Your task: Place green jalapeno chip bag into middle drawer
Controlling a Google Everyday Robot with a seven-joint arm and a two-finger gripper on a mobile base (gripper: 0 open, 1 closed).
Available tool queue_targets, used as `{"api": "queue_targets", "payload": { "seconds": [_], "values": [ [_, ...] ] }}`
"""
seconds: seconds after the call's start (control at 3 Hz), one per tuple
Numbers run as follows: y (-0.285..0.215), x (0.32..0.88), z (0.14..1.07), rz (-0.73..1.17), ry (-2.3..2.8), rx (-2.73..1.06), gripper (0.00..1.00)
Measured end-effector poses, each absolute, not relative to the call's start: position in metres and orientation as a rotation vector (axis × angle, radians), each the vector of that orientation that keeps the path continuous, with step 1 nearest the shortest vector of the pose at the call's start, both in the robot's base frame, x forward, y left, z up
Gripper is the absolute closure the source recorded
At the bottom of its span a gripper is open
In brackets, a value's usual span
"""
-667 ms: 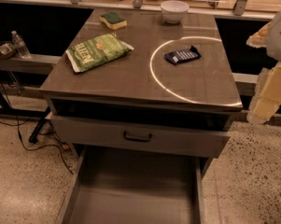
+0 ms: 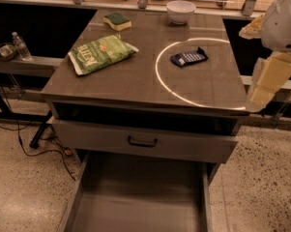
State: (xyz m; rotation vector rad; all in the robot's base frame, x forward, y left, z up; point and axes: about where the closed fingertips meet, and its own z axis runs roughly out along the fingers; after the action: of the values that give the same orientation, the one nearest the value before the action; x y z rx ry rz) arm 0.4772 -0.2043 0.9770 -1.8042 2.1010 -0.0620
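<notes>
The green jalapeno chip bag [image 2: 100,53] lies flat on the left part of the grey cabinet top [image 2: 135,81], white lettering up. The middle drawer [image 2: 135,197] is pulled out wide below, with a bare flat grey floor. My gripper [image 2: 269,79], pale yellow, hangs off the right edge of the cabinet top well above its height. It is far to the right of the bag and holds nothing that I can see.
A small dark blue packet [image 2: 189,57] lies inside a bright ring of light on the right part of the top. A green-and-yellow sponge [image 2: 117,20] and a white bowl [image 2: 181,10] stand at the back. A drawer front with a dark handle [image 2: 142,142] sits above the open drawer. Cables lie on the floor at left.
My gripper has moved a little to the left, closer to the right edge of the cabinet top. The bag and the other things have not moved.
</notes>
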Motion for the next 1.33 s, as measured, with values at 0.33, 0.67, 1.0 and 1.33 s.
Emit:
{"api": "queue_targets", "payload": {
  "seconds": [0.33, 0.67, 1.0, 1.33],
  "values": [
    [-0.155, 0.538, 0.975, 0.029, 1.887, -1.896, 0.0],
    [-0.078, 0.598, 0.974, 0.132, 1.654, -1.926, 0.0],
    [-0.075, 0.601, 0.972, 0.134, 1.651, -1.919, 0.0],
    [-0.047, 0.626, 0.957, 0.161, 1.619, -1.854, 0.0]
  ]
}}
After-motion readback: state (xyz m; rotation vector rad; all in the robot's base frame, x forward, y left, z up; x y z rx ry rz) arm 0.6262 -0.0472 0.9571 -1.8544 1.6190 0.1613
